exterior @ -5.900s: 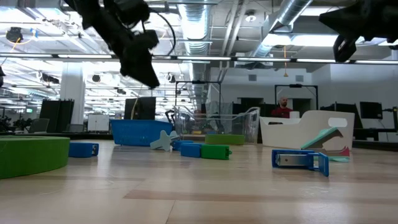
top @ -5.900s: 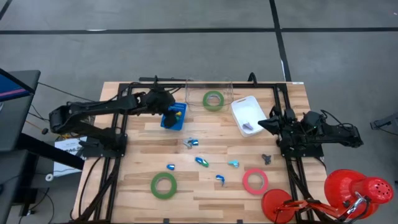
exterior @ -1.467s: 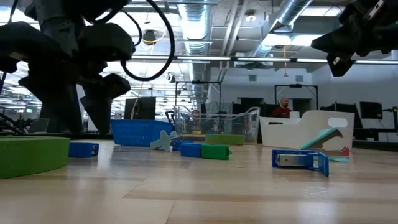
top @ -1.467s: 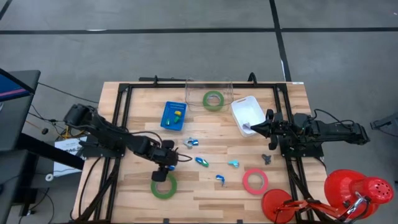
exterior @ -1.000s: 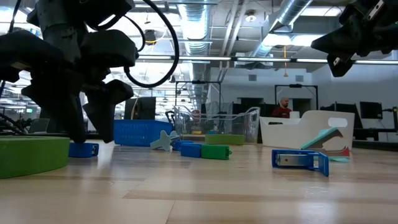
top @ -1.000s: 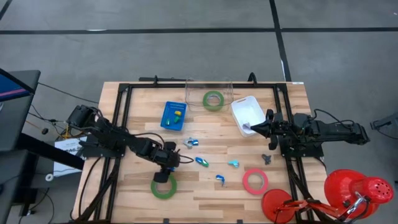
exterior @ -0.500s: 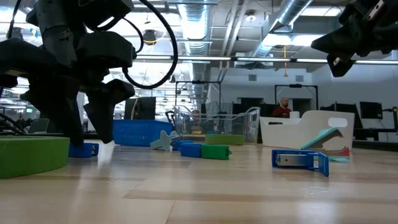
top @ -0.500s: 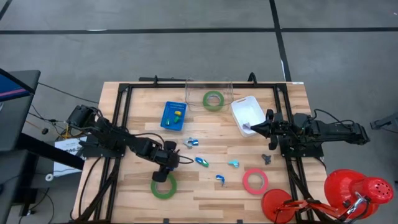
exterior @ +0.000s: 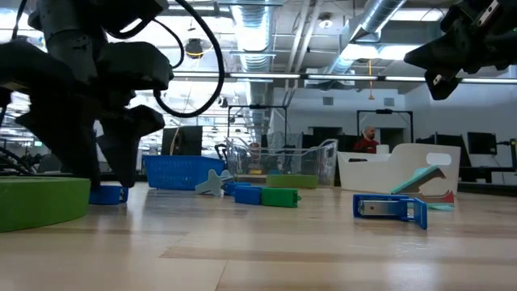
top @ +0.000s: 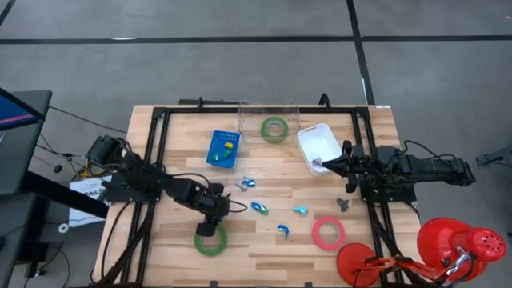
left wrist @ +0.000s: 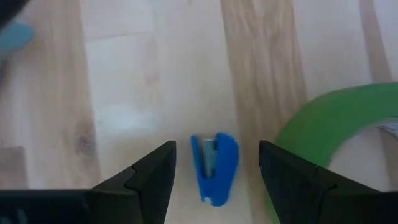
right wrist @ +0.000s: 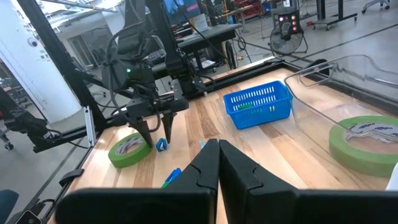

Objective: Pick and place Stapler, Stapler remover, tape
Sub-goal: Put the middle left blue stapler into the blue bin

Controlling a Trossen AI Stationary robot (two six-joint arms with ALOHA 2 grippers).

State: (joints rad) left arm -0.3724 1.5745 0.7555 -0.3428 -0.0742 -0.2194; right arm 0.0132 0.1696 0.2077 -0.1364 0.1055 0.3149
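The left gripper was low over the worktop toward its front-left part, fingers spread on either side of a small blue stapler that lay flat on the wood between them, not touching either finger. Just beside it, nearer the front edge, lay a green tape roll. A second green tape roll sat inside the clear container at the back edge, with the blue basket left of it and the white bin right of it. The pinkish-red tape roll lay near the front-right, and other small blue items were scattered across the middle. The right gripper hung at the right side beside the white bin, its fingers pressed together and holding nothing.
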